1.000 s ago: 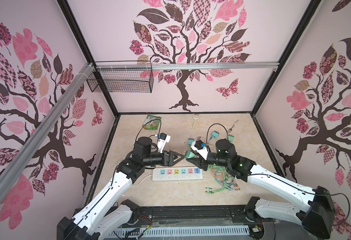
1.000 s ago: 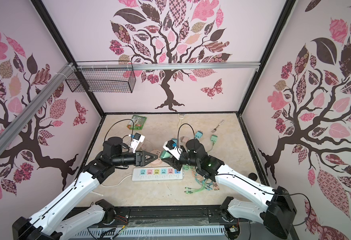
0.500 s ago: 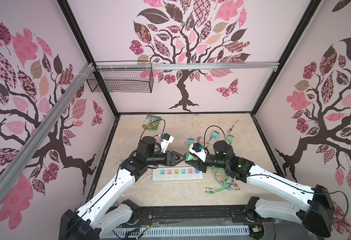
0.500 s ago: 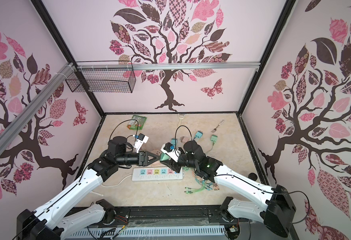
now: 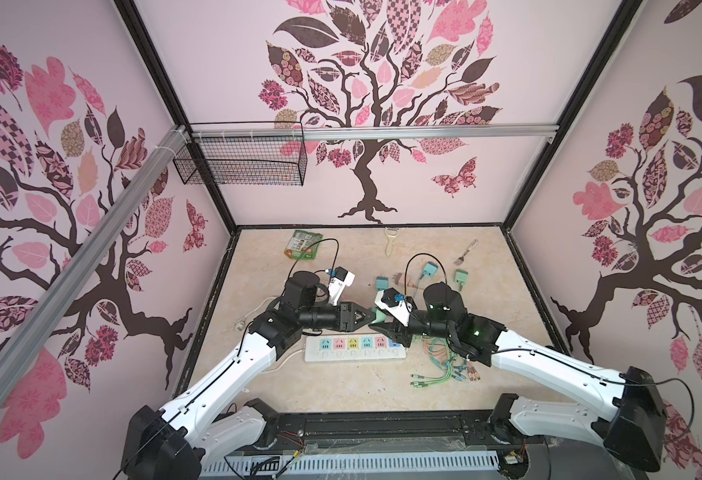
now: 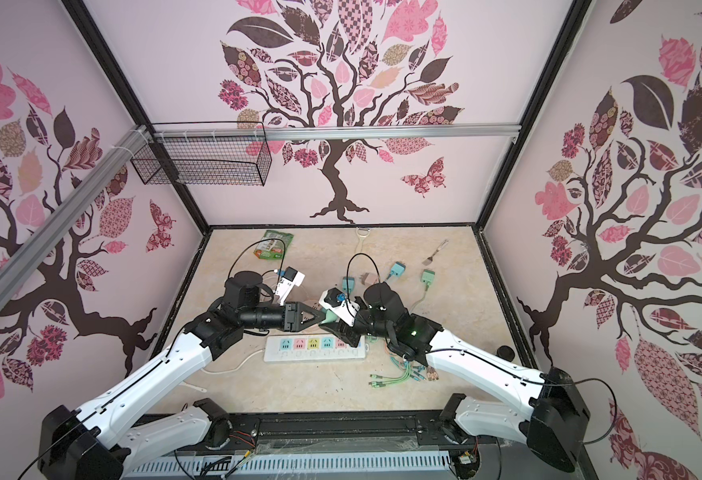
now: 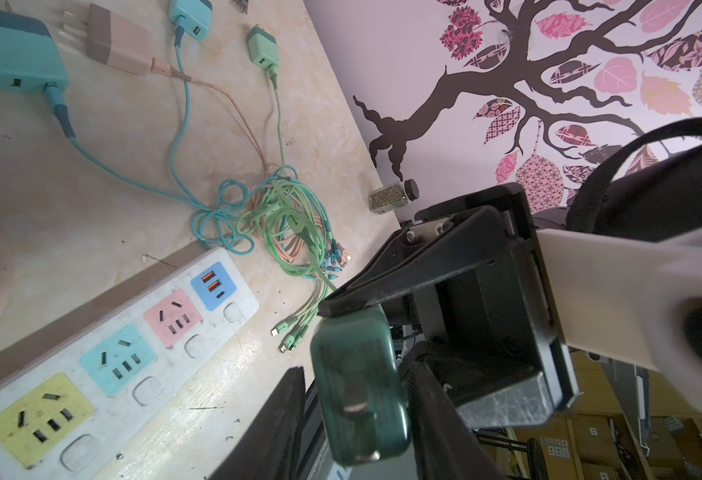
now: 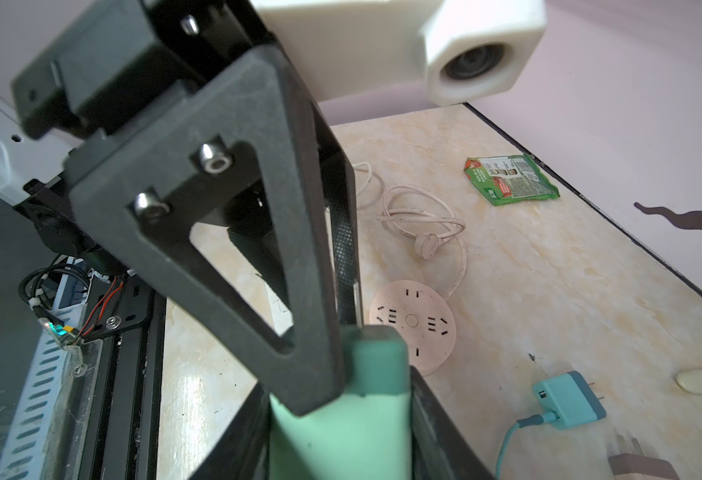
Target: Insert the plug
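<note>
The left fingers (image 7: 287, 424) have closed in around the plug (image 7: 357, 386) pinched by the right fingers (image 8: 441, 424), contact uncertain; we judge a handover, then alignment over the power strip (image 5: 353, 348).

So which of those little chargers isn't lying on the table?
The green charger, held up in the right gripper. The big teal, small teal, pink and pale green ones all lie on the table.
</note>
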Action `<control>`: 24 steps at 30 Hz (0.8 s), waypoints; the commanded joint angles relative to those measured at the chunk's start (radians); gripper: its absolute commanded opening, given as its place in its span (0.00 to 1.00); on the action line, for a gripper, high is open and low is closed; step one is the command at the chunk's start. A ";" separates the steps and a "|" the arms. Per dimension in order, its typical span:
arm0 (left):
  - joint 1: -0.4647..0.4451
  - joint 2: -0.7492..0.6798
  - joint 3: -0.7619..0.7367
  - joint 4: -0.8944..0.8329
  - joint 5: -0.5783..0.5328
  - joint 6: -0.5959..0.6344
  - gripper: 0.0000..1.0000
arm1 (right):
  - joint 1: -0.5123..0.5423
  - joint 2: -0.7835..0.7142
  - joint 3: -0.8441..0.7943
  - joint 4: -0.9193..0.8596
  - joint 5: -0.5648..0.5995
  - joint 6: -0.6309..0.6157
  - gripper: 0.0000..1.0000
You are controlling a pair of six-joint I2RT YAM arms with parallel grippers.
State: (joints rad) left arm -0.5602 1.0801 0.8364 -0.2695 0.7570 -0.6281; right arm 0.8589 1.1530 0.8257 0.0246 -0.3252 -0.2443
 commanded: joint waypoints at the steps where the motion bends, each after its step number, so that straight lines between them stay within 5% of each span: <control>1: -0.010 0.007 0.050 0.026 0.015 0.007 0.40 | 0.009 0.014 0.049 0.005 0.014 -0.009 0.23; 12: -0.020 0.021 0.051 0.038 0.021 -0.001 0.27 | 0.010 0.008 0.041 0.007 0.034 -0.012 0.26; 24: -0.024 0.026 0.048 0.041 0.004 0.004 0.11 | 0.010 -0.038 0.002 0.040 0.090 0.030 0.40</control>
State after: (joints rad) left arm -0.5701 1.1072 0.8433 -0.2543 0.7471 -0.6628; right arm 0.8627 1.1496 0.8242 0.0204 -0.2584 -0.2630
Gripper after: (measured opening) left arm 0.298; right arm 0.452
